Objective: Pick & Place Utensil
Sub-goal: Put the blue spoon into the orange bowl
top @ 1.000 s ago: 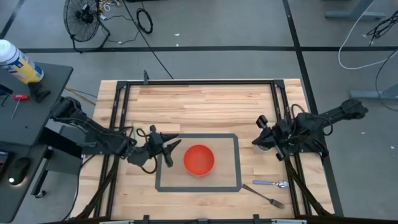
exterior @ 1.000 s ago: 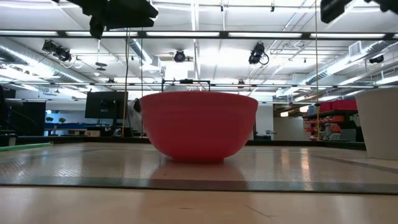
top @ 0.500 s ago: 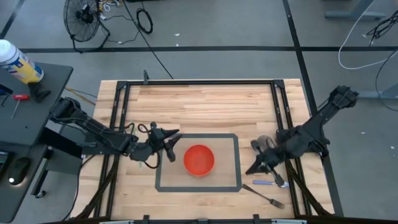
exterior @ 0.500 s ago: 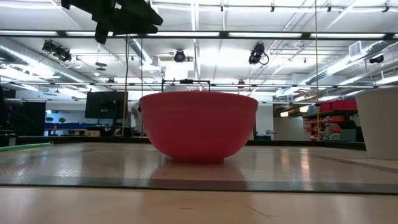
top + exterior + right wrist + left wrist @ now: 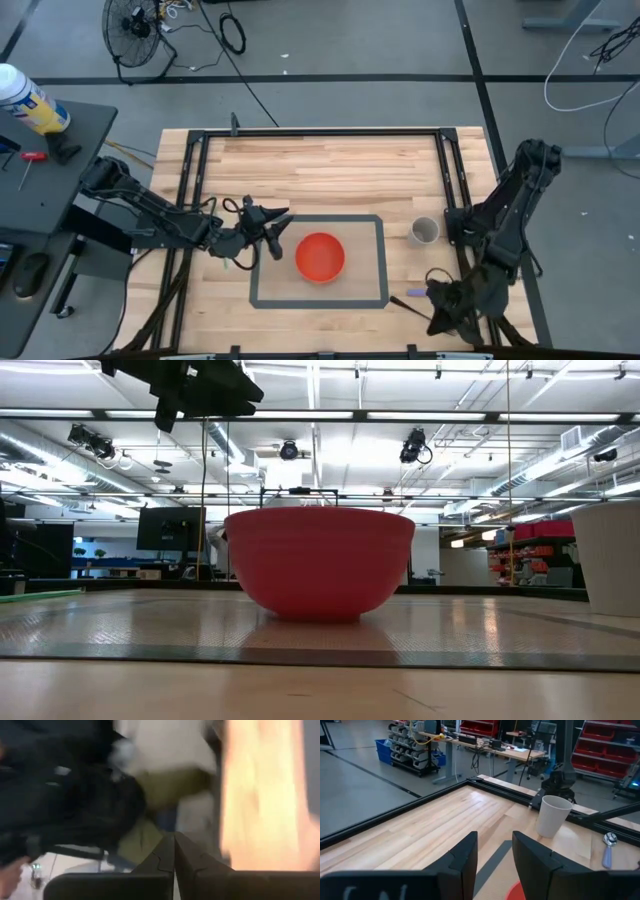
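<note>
Your right tool [image 5: 440,318] moves well above the counter's near right corner, fingers pressed together with nothing between them. The spoon [image 5: 607,849] lies just beside it, its handle poking out from under the arm; the fork is partly hidden there. Your left tool [image 5: 272,231] hovers just left of the red bowl [image 5: 320,256], fingers a narrow gap apart. The white cup [image 5: 425,232] stands right of the taped rectangle on the counter [image 5: 320,170].

Left arm reaches in from the table's left side, left gripper [image 5: 270,222] raised near mid-table, fingers [image 5: 463,861] parted with a narrow gap. Right arm folded down at the front right corner, right gripper [image 5: 435,305] fingers [image 5: 161,857] pressed together.
</note>
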Robot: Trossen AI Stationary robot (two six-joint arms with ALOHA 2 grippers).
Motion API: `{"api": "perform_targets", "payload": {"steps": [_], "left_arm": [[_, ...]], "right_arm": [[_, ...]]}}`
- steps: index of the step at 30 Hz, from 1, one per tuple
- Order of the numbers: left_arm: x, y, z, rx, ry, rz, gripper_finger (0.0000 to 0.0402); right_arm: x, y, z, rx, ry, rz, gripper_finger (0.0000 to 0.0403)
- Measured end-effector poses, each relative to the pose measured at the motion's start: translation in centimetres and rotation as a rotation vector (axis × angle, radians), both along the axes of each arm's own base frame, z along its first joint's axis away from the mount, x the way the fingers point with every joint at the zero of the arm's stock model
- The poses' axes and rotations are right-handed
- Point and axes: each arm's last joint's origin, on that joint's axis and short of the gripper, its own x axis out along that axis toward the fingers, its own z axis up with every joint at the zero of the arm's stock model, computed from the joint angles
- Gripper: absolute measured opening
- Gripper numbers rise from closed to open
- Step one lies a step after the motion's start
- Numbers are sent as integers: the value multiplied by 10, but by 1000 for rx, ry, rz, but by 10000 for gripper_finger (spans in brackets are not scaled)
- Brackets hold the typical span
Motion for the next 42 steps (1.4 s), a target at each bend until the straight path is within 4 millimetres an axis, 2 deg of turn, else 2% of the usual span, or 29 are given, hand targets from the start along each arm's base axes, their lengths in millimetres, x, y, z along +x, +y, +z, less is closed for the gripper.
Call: {"api": "perform_targets", "payload": {"steps": [3, 6, 11, 15, 17, 23, 27, 32, 35, 42], "left_arm": [[1, 2, 0, 5, 5, 0, 126], [3, 6, 0, 1, 8, 0, 126], [6, 11, -1, -13, 16, -35, 126], [8, 15, -1, -17, 18, -34, 126], [8, 16, -1, -17, 19, -29, 126], [8, 16, -1, -4, 28, -34, 126], [8, 16, -1, -4, 29, -34, 126], [8, 16, -1, -3, 30, -34, 126], [8, 16, -1, -1, 31, -34, 126], [8, 16, -1, -1, 32, -34, 126]], "right_arm": [[-10, 5, -23, -64, 221, -68, 6], [-13, 8, -46, -154, 406, -56, 6], [-13, 15, -75, -265, 587, -24, 6], [-17, 12, -91, -363, 708, -38, 6], [-20, 9, -93, -406, 724, -42, 6], [-26, 4, -94, -550, 596, -28, 7], [-32, -4, -96, -636, 676, -12, 9], [-31, -5, -96, -654, 615, -37, 46], [-30, -5, -103, -626, 591, -39, 69], [-36, -14, -115, -644, 667, -42, 77]]}}
